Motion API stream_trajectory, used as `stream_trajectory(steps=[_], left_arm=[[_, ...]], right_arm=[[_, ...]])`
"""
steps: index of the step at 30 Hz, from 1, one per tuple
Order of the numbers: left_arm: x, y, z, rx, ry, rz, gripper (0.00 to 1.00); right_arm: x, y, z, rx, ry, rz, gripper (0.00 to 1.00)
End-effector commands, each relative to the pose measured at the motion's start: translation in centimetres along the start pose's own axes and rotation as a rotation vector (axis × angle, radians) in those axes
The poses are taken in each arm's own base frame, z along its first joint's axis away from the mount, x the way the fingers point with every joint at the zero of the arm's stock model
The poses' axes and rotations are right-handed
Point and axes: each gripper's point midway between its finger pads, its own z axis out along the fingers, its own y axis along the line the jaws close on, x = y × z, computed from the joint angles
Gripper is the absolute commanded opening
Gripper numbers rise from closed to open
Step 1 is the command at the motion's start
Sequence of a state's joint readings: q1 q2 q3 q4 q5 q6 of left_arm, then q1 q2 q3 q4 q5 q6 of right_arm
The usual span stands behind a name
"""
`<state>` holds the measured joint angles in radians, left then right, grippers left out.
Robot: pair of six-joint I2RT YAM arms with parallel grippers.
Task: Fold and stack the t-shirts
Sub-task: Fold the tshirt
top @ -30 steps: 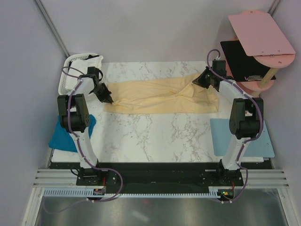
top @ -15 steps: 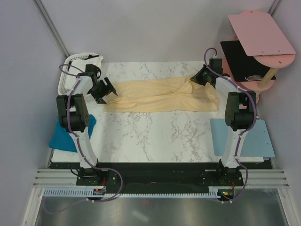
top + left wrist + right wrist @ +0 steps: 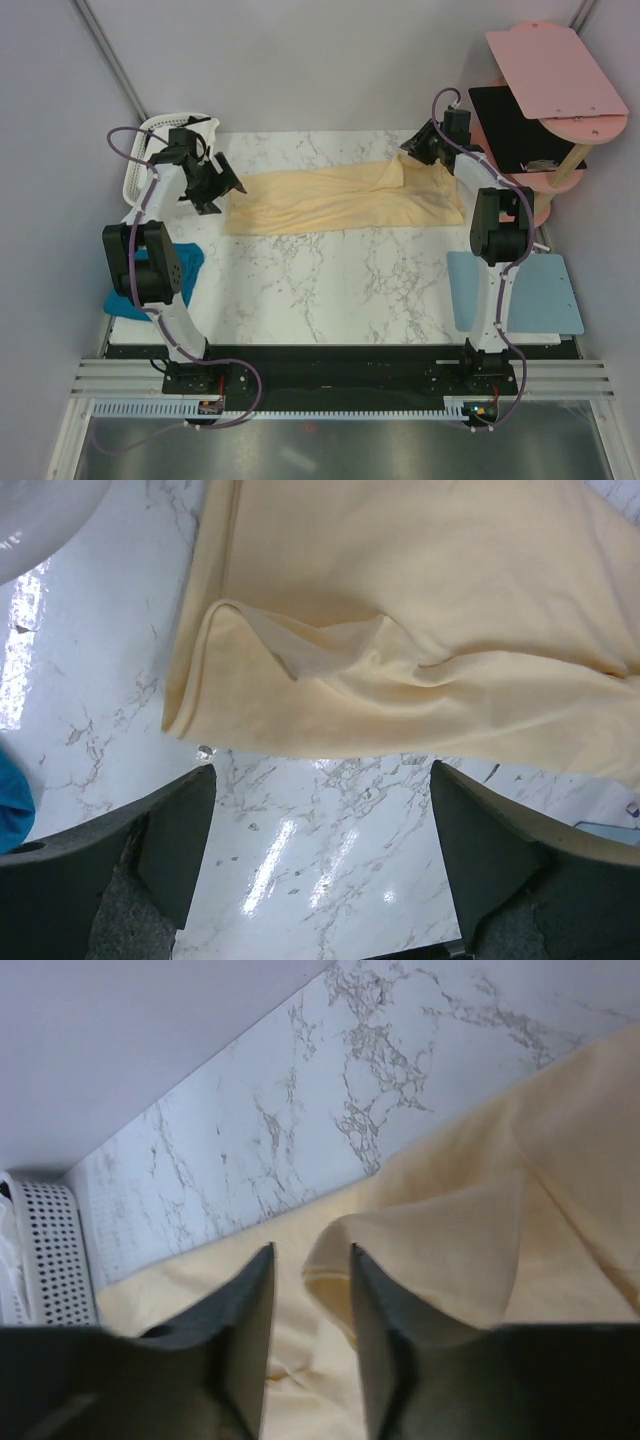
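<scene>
"Where's our yellow shirt [image 3: 340, 200]?"
"Spread along the table's [image 3: 330, 285] far side. Our right gripper [image 3: 311, 1250] is letting go of a raised fold; our left gripper [image 3: 320, 768] gapes wide beside the other end."

The pale yellow-cream t-shirt [image 3: 330, 202] lies flattened into a long band across the far part of the marble table [image 3: 330, 285]. Its left end is doubled over with a loose, wrinkled fold, and its right end is drawn up into a raised peak. The teal blue t-shirt [image 3: 188, 268] lies crumpled at the table's left edge, partly hidden.
</scene>
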<state>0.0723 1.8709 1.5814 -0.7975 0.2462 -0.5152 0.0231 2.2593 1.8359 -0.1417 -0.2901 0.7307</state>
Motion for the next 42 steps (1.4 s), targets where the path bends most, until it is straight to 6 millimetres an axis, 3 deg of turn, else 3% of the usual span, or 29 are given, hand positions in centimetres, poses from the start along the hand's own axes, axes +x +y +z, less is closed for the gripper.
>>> stream_trajectory(steps=[1, 2, 4, 8, 10, 12, 13, 14, 15, 16, 18, 19, 21, 25, 26, 34, 39, 42], left_arm=[[1.8, -1.7, -1.6, 0.056, 0.013, 0.088, 0.94], [2.3, -1.6, -1.5, 0.049, 0.016, 0.095, 0.94], [2.9, -2.1, -1.8, 0.054, 0.011, 0.121, 0.94], [4.6, -3.4, -1.9, 0.055, 0.008, 0.179, 0.94], [4.9, -4.2, -2.3, 0.061, -0.004, 0.211, 0.94], [5.0, -4.6, -2.6, 0.054, -0.021, 0.232, 0.94], [5.1, -5.0, -2.9, 0.058, -0.029, 0.249, 0.94], [5.1, -5.2, -3.3, 0.062, -0.04, 0.258, 0.94], [5.2, -5.4, -3.6, 0.067, -0.044, 0.262, 0.94], [5.1, -5.4, -3.7, 0.068, -0.05, 0.267, 0.94], [5.2, -5.3, -4.1, 0.065, -0.059, 0.269, 0.94], [5.3, -5.1, -4.1, 0.061, -0.058, 0.272, 0.94], [5.3, -4.9, -4.3, 0.055, -0.064, 0.273, 0.94], [5.5, -4.5, -4.1, 0.043, -0.056, 0.278, 0.95], [5.5, -4.6, -4.1, 0.044, -0.055, 0.277, 0.94], [5.5, -4.7, -3.8, 0.047, -0.048, 0.273, 0.94], [5.4, -4.5, -4.0, 0.032, -0.05, 0.28, 0.94], [5.3, -4.4, -4.1, 0.027, -0.057, 0.284, 0.94]], right_arm=[[-2.1, 0.3, 0.6, -0.011, -0.066, -0.051, 0.54], [-2.2, 0.4, -0.2, -0.011, -0.079, -0.076, 0.74], [-2.2, 0.6, -1.2, 0.0, -0.104, -0.103, 0.98], [-1.4, 0.5, -4.4, 0.014, -0.129, -0.148, 0.98], [-0.8, 0.5, -4.8, 0.01, -0.116, -0.155, 0.98], [0.1, 0.0, -4.9, 0.02, -0.097, -0.147, 0.83], [0.4, -0.2, -4.8, 0.021, -0.089, -0.145, 0.51], [0.9, -0.5, -4.5, 0.017, -0.072, -0.137, 0.31], [1.2, -0.6, -4.1, 0.014, -0.061, -0.122, 0.15], [1.5, -0.7, -3.8, 0.008, -0.046, -0.112, 0.07], [2.6, -1.1, -2.6, 0.009, 0.016, -0.092, 0.11], [2.4, -0.7, -2.3, -0.001, 0.023, -0.091, 0.19], [3.5, -1.6, -1.5, 0.015, 0.056, -0.08, 0.24], [4.0, -2.3, -1.5, 0.036, 0.062, -0.087, 0.5], [4.3, -2.4, -1.4, 0.037, 0.071, -0.092, 0.52], [5.6, -2.8, -0.6, 0.038, 0.108, -0.089, 0.54], [7.9, -3.2, 0.6, 0.052, 0.179, -0.085, 0.53], [8.5, -3.1, 1.1, 0.05, 0.192, -0.09, 0.47]])
